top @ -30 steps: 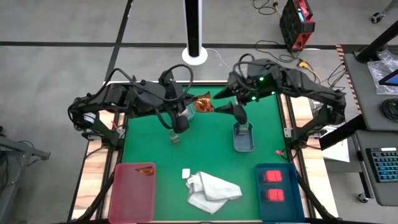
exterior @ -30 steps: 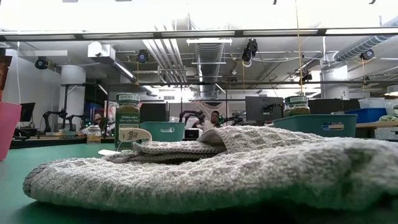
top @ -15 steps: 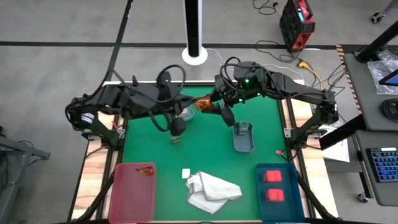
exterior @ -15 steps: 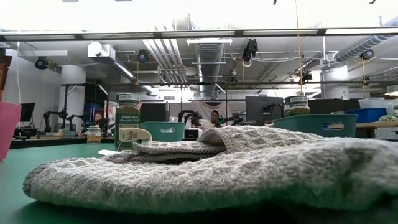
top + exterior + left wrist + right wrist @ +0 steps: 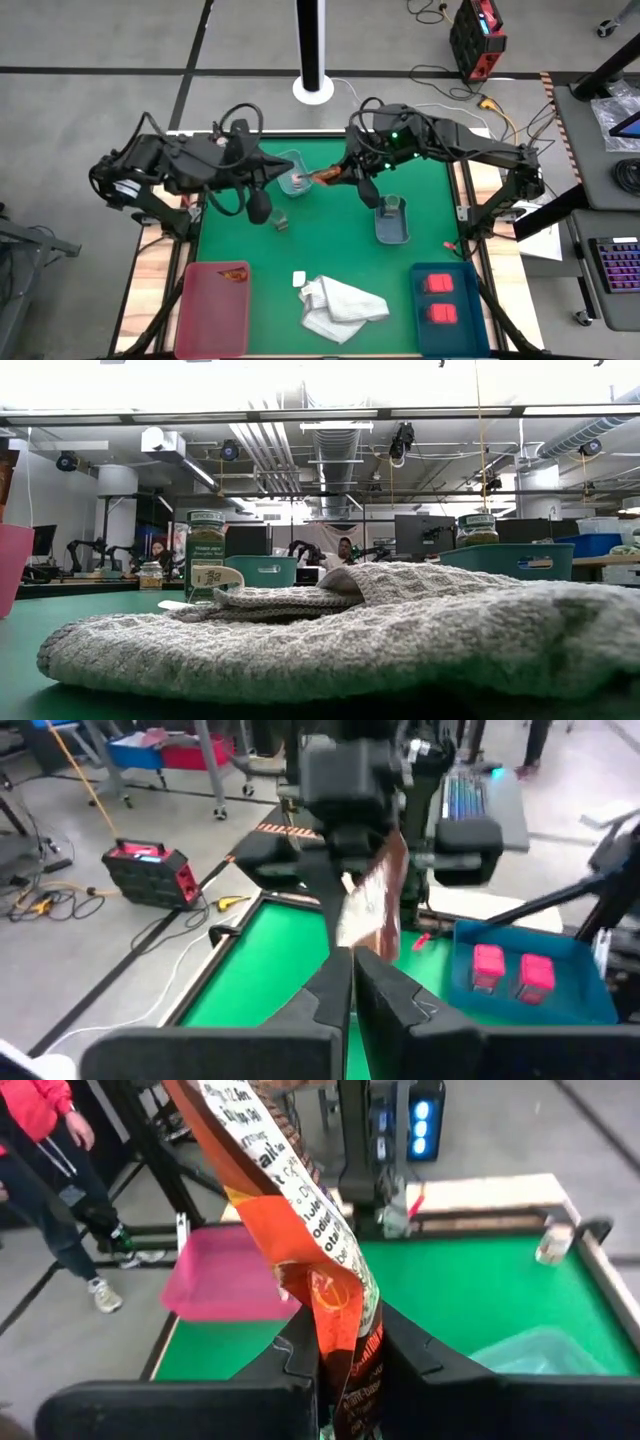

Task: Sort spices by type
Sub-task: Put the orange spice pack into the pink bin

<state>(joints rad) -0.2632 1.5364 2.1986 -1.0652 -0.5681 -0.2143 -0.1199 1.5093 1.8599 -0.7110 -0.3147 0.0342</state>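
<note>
My right gripper (image 5: 343, 177) is shut on a flat red-orange and brown packet (image 5: 322, 178) over the table's far middle, beside a pale tray (image 5: 283, 164) that holds a pink-topped jar (image 5: 298, 181). My left gripper (image 5: 258, 205) is shut and empty, left of that tray; its wrist view shows the packet (image 5: 372, 905) ahead of it. A greenish jar (image 5: 390, 205) stands in a second pale tray (image 5: 392, 232). Another packet (image 5: 233, 272) lies in the pink tray (image 5: 205, 310). Two red blocks (image 5: 437, 284) lie in the blue tray (image 5: 416, 310). My right gripper pinches one end of the packet (image 5: 345, 1350) between its two fingers (image 5: 298, 1365). The fingers come roughly level from the table's right side. The packet sticks out past the fingertips, lifted clear of the table.
A white knitted cloth (image 5: 342, 306) lies at the near middle and fills the low view (image 5: 350, 640). A small white item (image 5: 298, 279) lies beside it. A small jar (image 5: 281, 222) stands on the green mat near my left gripper. People show in the room beyond.
My right gripper has gone toward the table's left edge and now has the packet alone, a little nearer the far tray. My left gripper has drawn back toward the table's left edge, away from the packet.
</note>
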